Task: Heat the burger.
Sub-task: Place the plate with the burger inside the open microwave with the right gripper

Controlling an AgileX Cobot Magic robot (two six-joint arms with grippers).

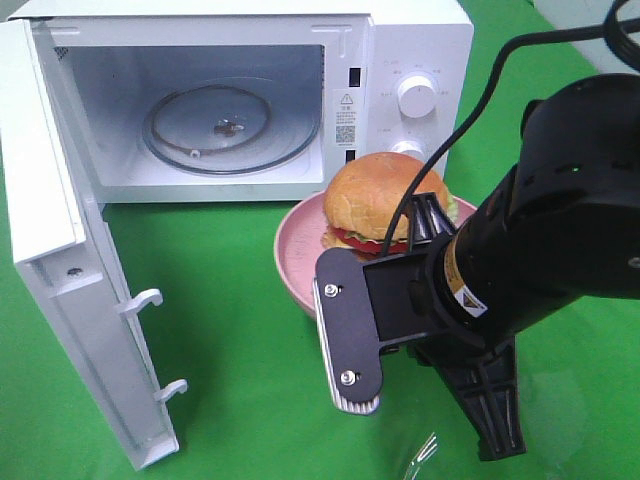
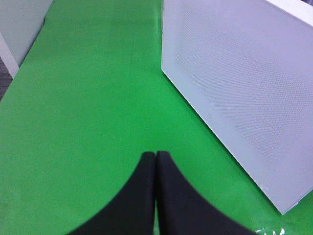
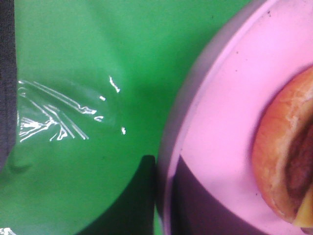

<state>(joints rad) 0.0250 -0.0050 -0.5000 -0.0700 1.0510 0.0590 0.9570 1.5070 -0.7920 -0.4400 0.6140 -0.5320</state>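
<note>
Burger (image 1: 385, 200) sits on its pink plate (image 1: 295, 250) just before the open microwave (image 1: 400, 40), the right claw (image 3: 162, 164) pinched on the plate's near rim. Soft and stacked, it likely rides best on that stiff plate, kept level. The right wrist view shows the grip. The left claw (image 2: 155, 154), closed and empty, hangs beside the microwave's door (image 2: 234, 98).

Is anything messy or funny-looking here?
Only one thing: a crinkly glint of light shows on the shiny green cloth, near the plate. It isn't stray litter. Nothing is spilled, and the burger sits upright on its plate.
</note>
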